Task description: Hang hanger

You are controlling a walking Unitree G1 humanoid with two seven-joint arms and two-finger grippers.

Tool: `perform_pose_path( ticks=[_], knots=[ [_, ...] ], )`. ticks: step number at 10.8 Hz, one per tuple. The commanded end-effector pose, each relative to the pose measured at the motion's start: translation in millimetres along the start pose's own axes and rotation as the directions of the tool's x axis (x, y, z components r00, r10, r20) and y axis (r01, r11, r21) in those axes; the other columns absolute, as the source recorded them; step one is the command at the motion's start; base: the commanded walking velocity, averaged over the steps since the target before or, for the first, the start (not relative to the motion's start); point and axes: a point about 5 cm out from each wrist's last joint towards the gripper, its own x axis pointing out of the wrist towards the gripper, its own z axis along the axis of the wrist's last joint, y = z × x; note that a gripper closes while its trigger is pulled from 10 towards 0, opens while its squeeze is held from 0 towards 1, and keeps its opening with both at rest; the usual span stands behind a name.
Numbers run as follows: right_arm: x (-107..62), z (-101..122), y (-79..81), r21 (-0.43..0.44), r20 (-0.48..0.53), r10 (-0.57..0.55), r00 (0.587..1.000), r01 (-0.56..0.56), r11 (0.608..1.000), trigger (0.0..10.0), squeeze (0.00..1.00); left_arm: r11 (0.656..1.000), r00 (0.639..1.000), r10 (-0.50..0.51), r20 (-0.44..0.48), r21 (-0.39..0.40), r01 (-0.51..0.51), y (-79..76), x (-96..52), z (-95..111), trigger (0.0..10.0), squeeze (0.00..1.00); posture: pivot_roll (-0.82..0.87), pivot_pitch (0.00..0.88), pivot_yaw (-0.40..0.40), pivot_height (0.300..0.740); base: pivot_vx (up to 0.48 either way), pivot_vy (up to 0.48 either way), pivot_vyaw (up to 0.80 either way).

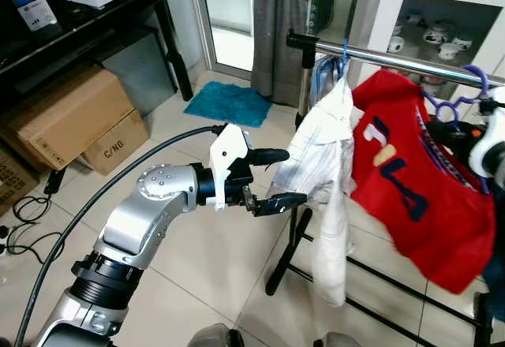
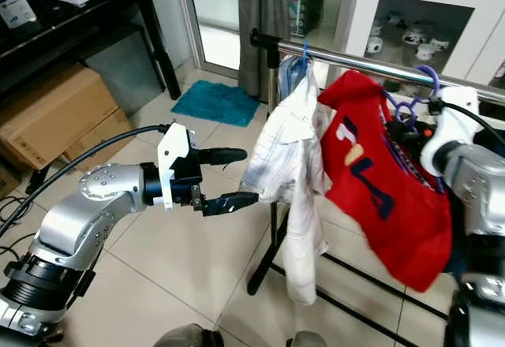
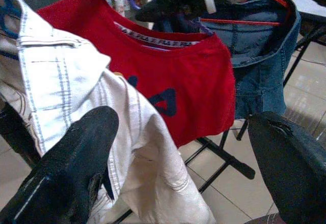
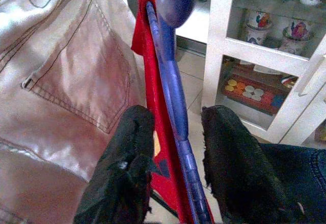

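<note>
Right claw [image 4: 175, 152] gripping one purple hanger [image 4: 173, 102], one red shirt [image 1: 410, 181]

Blue mat [image 1: 229, 102] on floor; cardboard boxes [image 1: 75, 118] left.

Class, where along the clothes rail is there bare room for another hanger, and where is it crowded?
Bare rail lies between the white shirt's blue hanger and the purple hanger carrying the red T-shirt. Crowded lower down, where both garments touch.

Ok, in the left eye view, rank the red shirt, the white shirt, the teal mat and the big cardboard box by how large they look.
1. red shirt
2. white shirt and big cardboard box: too close to call
3. teal mat, though it lies farther from the camera, so it may only look smallest.
</note>
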Motion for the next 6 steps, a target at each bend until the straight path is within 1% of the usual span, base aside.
perform_pose_path(
  ticks=[1, 3, 6],
  knots=[
    [2.3, 10.2, 3.3, -0.014, 0.041, 0.005, 0.999, -0.004, 1.000, 0.0, 0.00, 1.000, 1.000, 0.001, -0.016, 0.024, 0.000, 2.2, -0.2, 1.9, 10.0, 0.96, -0.15, 0.000, 0.084, 0.740, 0.000, 0.000, 0.00],
    [3.4, 10.7, 3.5, -0.016, 0.043, 0.008, 0.999, -0.007, 1.000, 0.0, 0.00, 1.000, 1.000, 0.003, -0.016, 0.024, -0.002, 1.8, -0.5, 1.7, 10.0, 0.96, -0.15, 0.000, 0.081, 0.740, 0.000, 0.000, 0.00],
    [-0.2, 7.8, 5.6, -0.024, 0.036, 0.007, 0.999, -0.006, 1.000, 0.0, 0.00, 1.000, 1.000, 0.005, -0.017, 0.029, -0.004, 2.9, -0.5, 1.9, 10.0, 0.95, -0.15, 0.000, 0.083, 0.740, 0.000, 0.000, 0.00]
  ],
)
